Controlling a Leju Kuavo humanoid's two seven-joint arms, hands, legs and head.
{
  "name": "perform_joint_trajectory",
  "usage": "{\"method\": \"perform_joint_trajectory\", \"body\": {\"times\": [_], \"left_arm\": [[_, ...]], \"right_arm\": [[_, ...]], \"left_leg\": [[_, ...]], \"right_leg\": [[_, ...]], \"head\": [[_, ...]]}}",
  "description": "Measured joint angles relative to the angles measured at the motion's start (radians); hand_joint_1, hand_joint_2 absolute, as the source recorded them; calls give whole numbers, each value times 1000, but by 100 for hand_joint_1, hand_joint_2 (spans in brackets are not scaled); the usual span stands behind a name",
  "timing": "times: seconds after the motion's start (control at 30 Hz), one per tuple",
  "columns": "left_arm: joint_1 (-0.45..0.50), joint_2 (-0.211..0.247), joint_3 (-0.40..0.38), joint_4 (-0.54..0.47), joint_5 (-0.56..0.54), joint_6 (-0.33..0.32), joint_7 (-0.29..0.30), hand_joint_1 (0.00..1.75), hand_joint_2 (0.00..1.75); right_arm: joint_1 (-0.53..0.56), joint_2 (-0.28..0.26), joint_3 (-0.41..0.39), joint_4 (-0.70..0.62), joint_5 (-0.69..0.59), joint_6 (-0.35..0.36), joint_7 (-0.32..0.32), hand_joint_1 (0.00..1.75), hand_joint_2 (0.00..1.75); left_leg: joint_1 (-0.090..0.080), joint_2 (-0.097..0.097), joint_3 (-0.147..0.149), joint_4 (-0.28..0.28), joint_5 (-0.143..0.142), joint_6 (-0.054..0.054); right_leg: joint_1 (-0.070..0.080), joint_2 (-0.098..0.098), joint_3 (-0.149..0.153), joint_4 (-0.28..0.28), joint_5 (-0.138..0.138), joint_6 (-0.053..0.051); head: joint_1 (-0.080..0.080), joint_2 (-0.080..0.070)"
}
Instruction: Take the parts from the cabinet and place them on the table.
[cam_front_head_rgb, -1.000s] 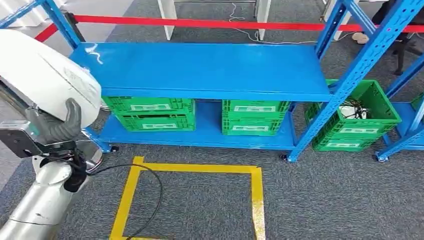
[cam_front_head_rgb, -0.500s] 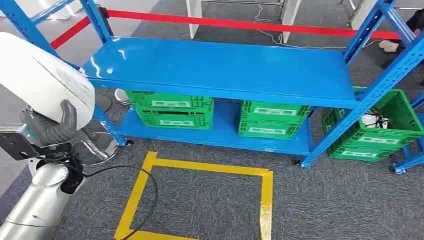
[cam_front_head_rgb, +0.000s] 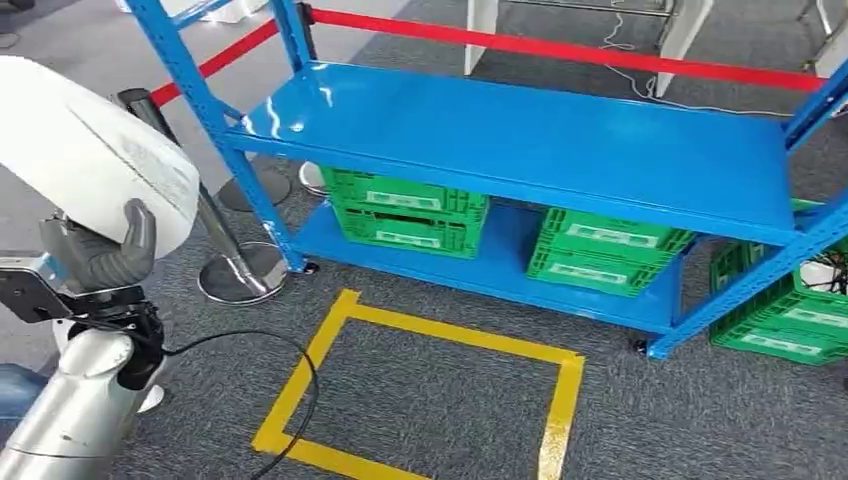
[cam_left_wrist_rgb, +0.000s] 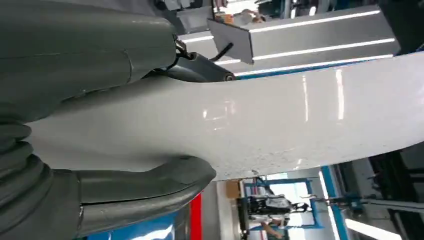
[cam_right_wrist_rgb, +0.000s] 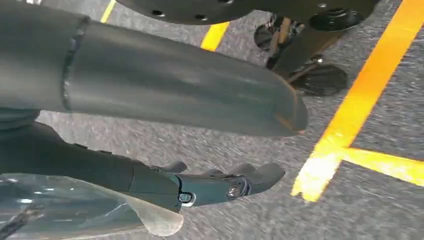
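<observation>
My left hand (cam_front_head_rgb: 100, 258) grips a large white curved part (cam_front_head_rgb: 90, 150) at the left of the head view, held up in front of my silver arm. The left wrist view has the thumb (cam_left_wrist_rgb: 145, 190) and fingers (cam_left_wrist_rgb: 90, 45) clamped on either side of the glossy white part (cam_left_wrist_rgb: 300, 115). The blue cabinet (cam_front_head_rgb: 560, 140) stands ahead and to the right; its upper shelf is bare. Green crates (cam_front_head_rgb: 410, 210) sit on its lower shelf. My right hand (cam_right_wrist_rgb: 150, 100) hangs over the grey carpet, holding nothing, its fingers (cam_right_wrist_rgb: 225, 182) stretched out apart from the thumb.
A stanchion with a chrome base (cam_front_head_rgb: 240, 280) stands by the cabinet's left post, carrying a red barrier belt (cam_front_head_rgb: 560, 50). A yellow tape square (cam_front_head_rgb: 440, 340) marks the carpet in front. A black cable (cam_front_head_rgb: 300, 370) loops from my left arm. Another green crate (cam_front_head_rgb: 790, 320) sits far right.
The camera has turned left, so the cabinet has slid right in the picture and the stanchion has come into sight. My left hand still holds the white part.
</observation>
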Motion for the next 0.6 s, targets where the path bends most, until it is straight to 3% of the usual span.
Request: {"method": "perform_joint_trajectory", "body": {"times": [0.07, 0.1, 0.13, 0.27, 0.3, 0.33, 0.37, 0.4, 0.43, 0.47, 0.5, 0.53, 0.6], "left_arm": [[3, 4, 0, -6, 0, -1, 0, 175, 175], [3, 7, 2, -8, 1, -1, 0, 175, 175], [5, 7, 2, -11, 1, -1, 0, 175, 175], [5, 6, 2, -12, 1, -1, 0, 175, 175], [3, 5, 2, -14, 0, -1, -2, 175, 175], [-2, 4, 2, -16, 0, -1, -1, 175, 175], [5, 1, 2, -18, 3, -15, -7, 175, 175], [12, 1, 2, -30, 7, -38, -17, 175, 175], [13, 2, 2, -41, 7, -55, -25, 175, 175], [14, 2, 2, -53, 7, -70, -31, 175, 175], [16, 3, 2, -71, 7, -90, -38, 175, 175], [18, 7, 1, -90, 3, -117, -42, 175, 175], [34, 19, -3, -130, -25, -163, -48, 175, 175]], "right_arm": [[-3, -3, 2, 4, 2, 0, 0, 0, 0], [-6, -4, 3, 6, 5, 0, 0, 0, 0], [-7, -5, 3, 8, 5, 0, 0, 0, 0], [-7, -5, 3, 8, 5, 0, 0, 0, 0], [-8, -10, 3, 8, 6, 0, 0, 0, 0], [-8, -10, 4, 10, 6, 0, -2, 0, 0], [0, -14, 6, 18, 8, 0, 0, 0, 0], [1, -21, 7, 24, 11, 0, -2, 0, 0], [1, -24, 7, 26, 11, -1, -3, 0, 0], [1, -26, 8, 29, 12, -2, -3, 0, 0], [0, -28, 8, 33, 12, -2, -4, 0, 0], [0, -28, 8, 38, 12, -2, -6, 0, 0], [0, -30, 9, 44, 13, -2, -5, 0, 0]], "left_leg": [[-2, -24, -6, 2, 0, 5], [0, -37, -5, -7, 6, 13], [11, -42, 0, -15, 13, 20], [11, -43, 1, -16, 13, 20], [9, -48, 0, -17, 14, 22], [11, -59, -2, -18, 16, 28], [8, -101, -6, -17, 18, 31], [8, -137, -5, -13, 18, 30], [10, -151, -5, -9, 17, 29], [11, -165, -6, -3, 15, 25], [11, -175, -12, 1, 12, 19], [10, -190, -25, 16, 11, 14], [19, -214, -33, 8, 21, 0]], "right_leg": [[0, -25, 7, -6, 0, 9], [1, -37, 12, -9, -1, 16], [-3, -14, 3, -3, -11, 22], [-4, -7, 0, -2, -13, 22], [-4, 28, -2, 8, -21, 23], [-6, 75, -25, 60, -55, 23], [-6, 104, -142, 296, -145, 27], [-7, 106, -120, 232, -75, 27], [-9, 116, -81, 145, -24, 26], [-12, 140, -42, 60, 18, 25], [-19, 201, -27, 33, 1, 22], [-21, 205, -10, 8, -3, 20], [-12, 182, -13, 18, -4, 12]], "head": [[2, 0], [2, 0], [2, 0], [2, 0], [7, 0], [8, 0], [12, 0], [12, 0], [11, 0], [12, 0], [11, 0], [8, 0], [11, 0]]}}
